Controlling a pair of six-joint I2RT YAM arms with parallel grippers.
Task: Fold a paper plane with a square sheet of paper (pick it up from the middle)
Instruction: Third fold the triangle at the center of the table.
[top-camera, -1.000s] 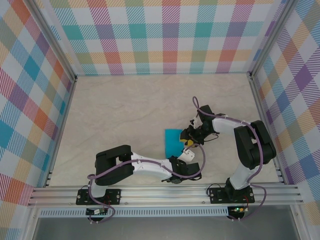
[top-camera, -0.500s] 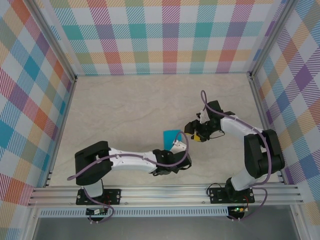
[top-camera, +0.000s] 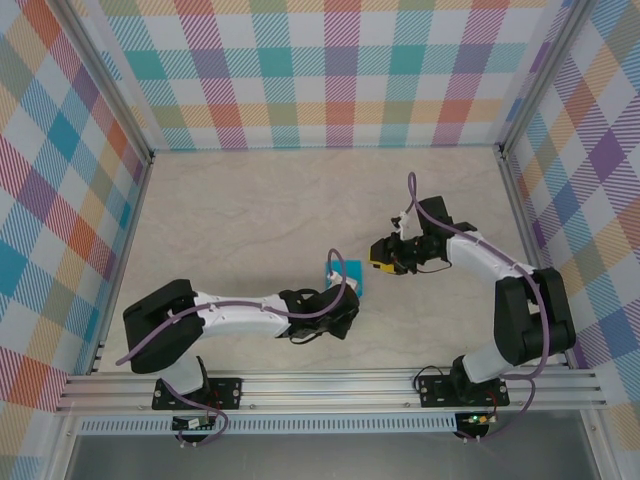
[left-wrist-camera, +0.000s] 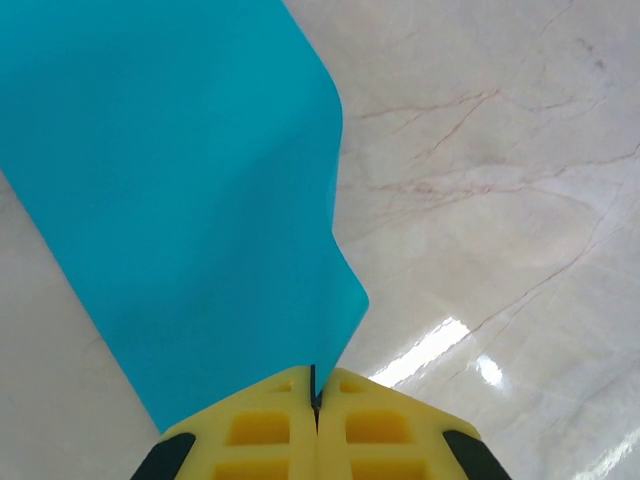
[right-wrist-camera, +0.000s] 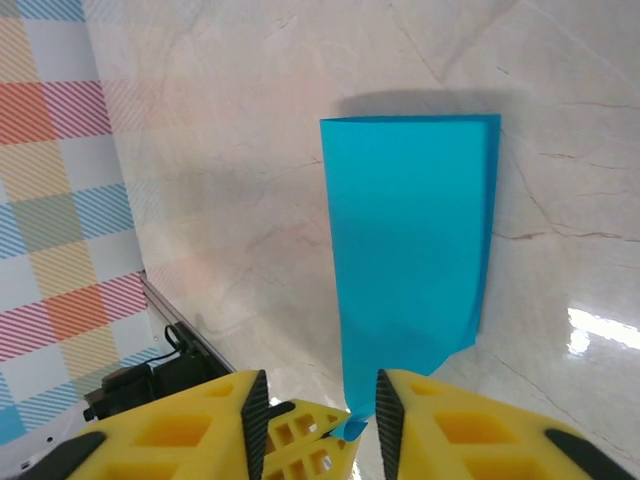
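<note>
The square sheet of paper (top-camera: 343, 272) is teal-blue and shows as a narrow folded rectangle (right-wrist-camera: 410, 230). Its far end rests on the marble table and its near end is raised. My left gripper (left-wrist-camera: 316, 400) is shut on the near corner of the sheet (left-wrist-camera: 180, 180), and its yellow fingers (right-wrist-camera: 300, 440) show in the right wrist view. In the top view the left gripper (top-camera: 352, 290) sits at the sheet's near right corner. My right gripper (right-wrist-camera: 320, 405) is open, its jaws apart on either side of that pinched corner without touching it. It hovers just right of the sheet (top-camera: 380, 255). The paper plane is this sheet, still being folded.
Checked walls (top-camera: 340, 70) enclose the table on three sides. An aluminium rail (top-camera: 330, 385) with both arm bases runs along the near edge. The left arm's links (top-camera: 230, 315) lie low across the near middle.
The right gripper has risen off the sheet. The left arm has swung leftward and its gripper has come up to the sheet's near corner, which now looks smaller from above.
</note>
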